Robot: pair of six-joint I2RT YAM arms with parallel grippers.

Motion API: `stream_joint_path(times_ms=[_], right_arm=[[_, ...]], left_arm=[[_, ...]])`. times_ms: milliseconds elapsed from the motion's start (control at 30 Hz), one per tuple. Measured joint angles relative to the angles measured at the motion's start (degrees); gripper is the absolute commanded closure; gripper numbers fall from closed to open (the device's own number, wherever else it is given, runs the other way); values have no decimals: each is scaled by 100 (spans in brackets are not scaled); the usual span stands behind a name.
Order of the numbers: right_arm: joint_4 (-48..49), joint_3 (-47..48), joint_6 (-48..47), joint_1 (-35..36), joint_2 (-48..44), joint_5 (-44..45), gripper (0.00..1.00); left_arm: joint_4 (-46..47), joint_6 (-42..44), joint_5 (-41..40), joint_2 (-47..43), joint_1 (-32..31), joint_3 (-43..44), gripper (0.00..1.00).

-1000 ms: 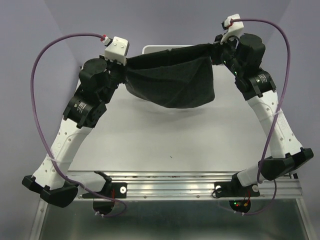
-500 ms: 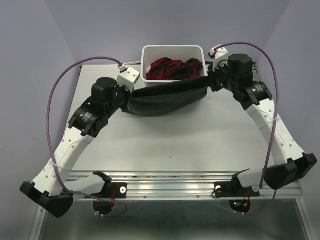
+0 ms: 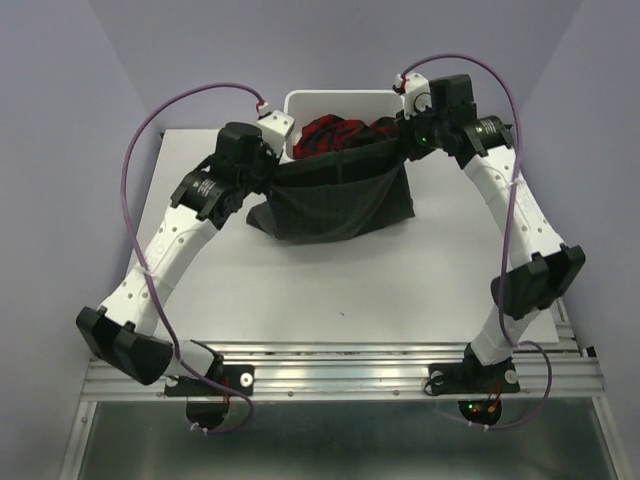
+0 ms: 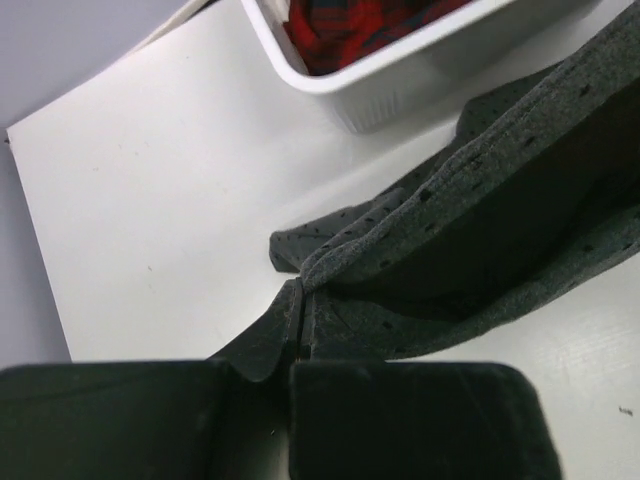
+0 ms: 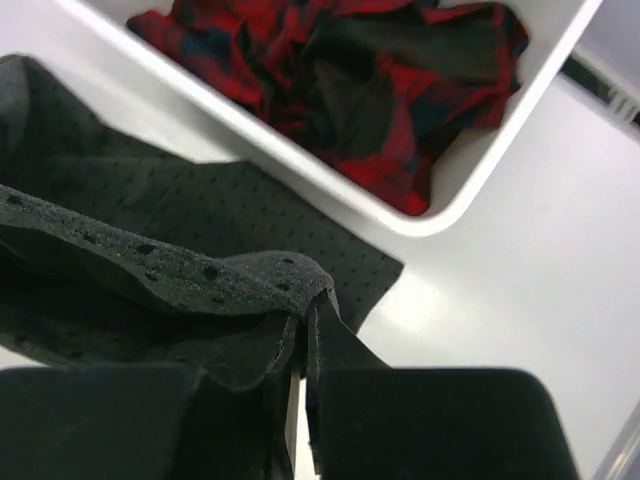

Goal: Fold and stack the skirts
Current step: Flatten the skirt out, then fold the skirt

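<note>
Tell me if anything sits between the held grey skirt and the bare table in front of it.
Nothing visible does. Both the left gripper and right gripper pinch the grey skirt, and the table toward the arm bases is bare. The white tub holding the plaid skirt stands behind it.

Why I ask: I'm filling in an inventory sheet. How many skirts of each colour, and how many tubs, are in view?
charcoal grey skirt: 1
red-and-navy plaid skirt: 1
white tub: 1
Total: 3
</note>
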Motion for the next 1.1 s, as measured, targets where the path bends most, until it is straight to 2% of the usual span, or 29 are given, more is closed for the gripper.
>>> stream_joint_path(times_ms=[100, 167, 233, 300, 333, 367, 400, 433, 500, 600, 700, 800, 833, 900, 967, 1033, 1100], right_arm=[[-442, 1480, -103, -33, 879, 61, 99], [-590, 1917, -197, -46, 979, 55, 99], [-780, 1967, -291, -59, 743, 24, 99], [-859, 1366, -459, -59, 116, -151, 96], [-922, 966, -549, -52, -238, -258, 83], [-1093, 525, -684, -50, -697, -448, 69], [-1285, 162, -892, -46, -1058, -675, 33], [-1410, -157, -1025, -37, -1381, -820, 23], [-1985, -807, -1624, -33, -2028, -1209, 13], [-2555, -1300, -2297, -37, -2557, -1539, 0], [-2787, -1405, -2691, -37, -2999, -1775, 0], [-2771, -1296, -2791, -37, -3298, -1965, 0], [-2643, -1287, -2721, -37, -3359, -1974, 7], [-2323, -1421, -2568, -37, -3418, -1875, 12], [-1969, -1683, -2490, -37, -3355, -1746, 22], [-1585, -2052, -2371, -37, -2970, -1521, 33], [-1368, -2199, -2280, -37, -2496, -1355, 42]], left_arm=[[-173, 28, -92, 605, 107, 861, 100], [-190, 122, -79, 673, 127, 1237, 100], [-205, 223, -7, 483, 131, 1410, 100], [-278, 382, 205, 109, 129, 1316, 98], [-354, 511, 514, -216, 129, 1130, 69], [-422, 597, 704, -481, 129, 1003, 50], [-474, 800, 1108, -739, 125, 815, 30], [-573, 960, 1419, -1023, 116, 597, 2], [-1113, 1484, 2035, -1491, 111, 256, 1], [-1965, 2234, 2747, -2177, 66, -208, 1], [-2509, 2684, 3128, -2564, 37, -323, 2], [-2662, 2879, 3237, -2754, 37, -334, 5], [-2656, 2885, 3226, -2809, 37, -345, 10], [-2463, 2813, 3136, -2844, 37, -496, 15], [-2249, 2629, 3008, -2704, 37, -706, 21], [-1941, 2350, 2879, -2387, 37, -916, 32], [-1602, 1965, 2610, -1759, 46, -1067, 36]])
